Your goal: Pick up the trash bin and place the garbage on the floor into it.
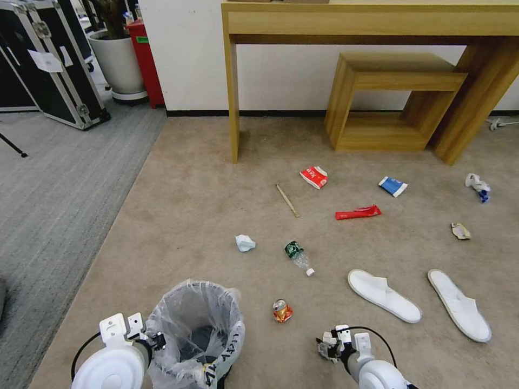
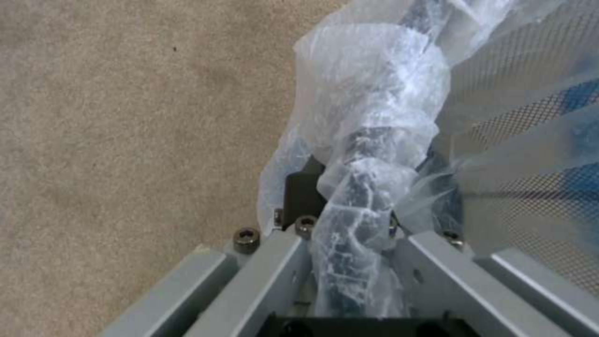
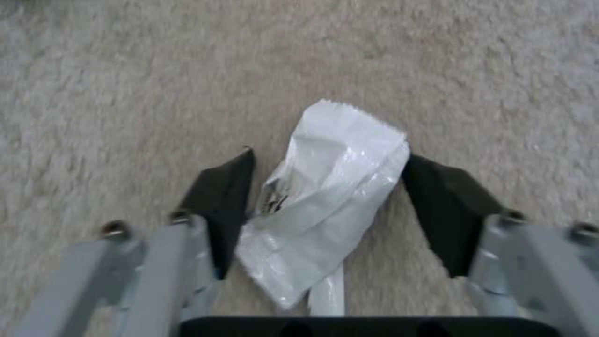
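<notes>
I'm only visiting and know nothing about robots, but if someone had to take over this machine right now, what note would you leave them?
Left gripper: shut on the rim of the trash bin, pinching its plastic liner; bin sits low at the robot's left.
Right gripper: open, fingers on either side of a white wrapper lying on the floor; not yet closed on it.
Done: bin is in hand.
Left: the white wrapper, then the rest of the garbage on the carpet, including a crushed can, a bottle, crumpled paper, a wooden stick, a red-white carton, a red wrapper, a blue-white packet and two slippers.
</notes>
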You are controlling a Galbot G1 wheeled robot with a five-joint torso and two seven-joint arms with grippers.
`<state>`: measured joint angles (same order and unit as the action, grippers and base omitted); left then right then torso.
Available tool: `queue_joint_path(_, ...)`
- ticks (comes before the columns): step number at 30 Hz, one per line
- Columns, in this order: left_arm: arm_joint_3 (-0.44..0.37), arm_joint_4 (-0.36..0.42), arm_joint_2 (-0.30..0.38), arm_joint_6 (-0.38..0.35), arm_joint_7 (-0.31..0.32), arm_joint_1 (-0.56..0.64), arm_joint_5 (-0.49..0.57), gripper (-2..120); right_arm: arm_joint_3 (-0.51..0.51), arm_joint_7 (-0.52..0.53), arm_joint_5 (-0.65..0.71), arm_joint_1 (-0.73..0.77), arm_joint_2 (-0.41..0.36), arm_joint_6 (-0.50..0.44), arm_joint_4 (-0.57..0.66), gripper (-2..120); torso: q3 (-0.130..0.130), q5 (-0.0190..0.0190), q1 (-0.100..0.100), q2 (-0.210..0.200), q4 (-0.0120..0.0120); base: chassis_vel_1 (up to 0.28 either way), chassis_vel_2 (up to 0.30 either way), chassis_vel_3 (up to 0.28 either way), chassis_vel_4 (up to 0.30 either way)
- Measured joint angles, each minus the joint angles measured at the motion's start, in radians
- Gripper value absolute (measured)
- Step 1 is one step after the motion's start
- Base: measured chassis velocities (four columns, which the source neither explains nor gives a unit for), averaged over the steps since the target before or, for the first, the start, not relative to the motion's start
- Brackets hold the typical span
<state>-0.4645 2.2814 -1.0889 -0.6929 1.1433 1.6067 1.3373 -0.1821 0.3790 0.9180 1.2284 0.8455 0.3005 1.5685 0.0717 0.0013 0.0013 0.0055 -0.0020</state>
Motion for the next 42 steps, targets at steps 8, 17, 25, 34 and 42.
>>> queue_joint_path(8, 0.005, 0.008, -0.017, 0.0, 0.001, 0.015, -0.026, 0, -0.002, 0.015, 0.006, 0.01, -0.009, 0.003, 0.037, 28, 0.0, -0.0012, 0.0, 0.0, -0.0002, 0.0, 0.0, 0.0, 0.0)
queue_joint_path(17, -0.011, 0.028, -0.015, -0.004, 0.003, 0.035, -0.021, 0, 0.009, 0.025, 0.0, 0.02, -0.003, 0.004, 0.05, 0, 0.0, -0.0017, 0.0, 0.001, -0.0005, 0.0, 0.0, 0.0, 0.0)
queue_joint_path(25, -0.021, 0.039, -0.009, -0.004, 0.009, 0.039, -0.014, 0, 0.038, 0.029, -0.015, 0.033, -0.004, -0.004, 0.064, 0, -0.001, -0.0013, 0.0, 0.001, -0.0005, 0.0, 0.0, 0.0, 0.0)
queue_joint_path(34, -0.033, 0.056, 0.002, -0.005, 0.015, 0.037, 0.017, 0, 0.168, -0.215, -0.225, -0.015, -0.034, -0.274, 0.143, 0, -0.001, -0.0013, 0.0, 0.001, -0.0002, 0.0, 0.0, 0.0, 0.0)
queue_joint_path(42, -0.056, 0.069, 0.022, 0.009, 0.031, -0.006, 0.086, 0, 0.157, -0.562, -0.183, -0.161, -0.079, -0.582, 0.157, 0, -0.001, -0.0011, 0.0, 0.001, -0.0002, 0.0, 0.0, 0.0, 0.0)
